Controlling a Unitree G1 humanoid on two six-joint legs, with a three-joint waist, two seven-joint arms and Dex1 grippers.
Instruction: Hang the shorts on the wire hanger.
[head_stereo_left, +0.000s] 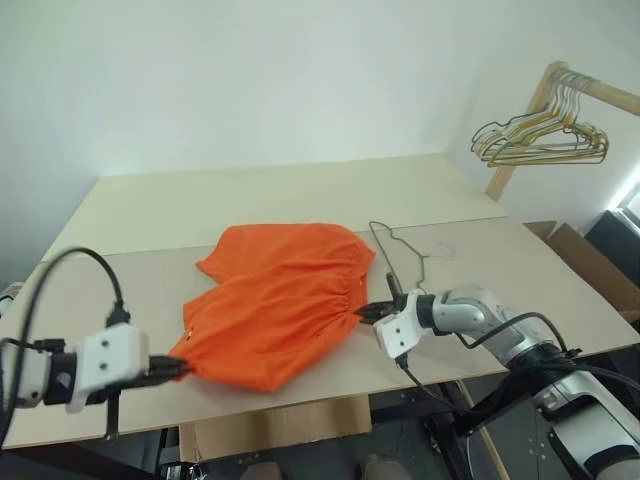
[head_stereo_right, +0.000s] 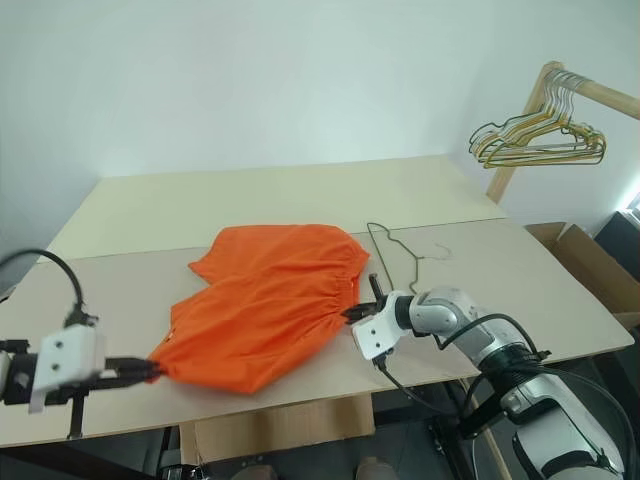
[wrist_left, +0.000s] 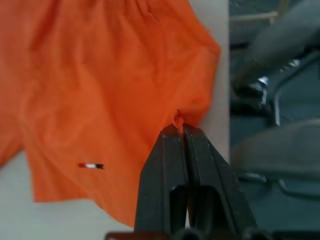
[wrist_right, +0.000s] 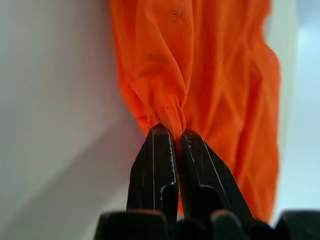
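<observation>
The shorts (head_stereo_left: 280, 300) lie spread mid-desk (head_stereo_left: 300, 190), reaching its near edge. The left gripper (head_stereo_left: 183, 367) pinches their near-left corner, the right gripper (head_stereo_left: 362, 313) their waistband's near end. The wire hanger (head_stereo_left: 398, 252) lies just right; bare desk beyond.

The wire hanger (head_stereo_left: 398, 252) is too thin to follow where it nears the shorts (head_stereo_left: 280, 300). The small mark (wrist_left: 91, 166) on the shorts is too tiny to read. The hangers (head_stereo_left: 540, 135) on the rack blur into one bunch.
</observation>
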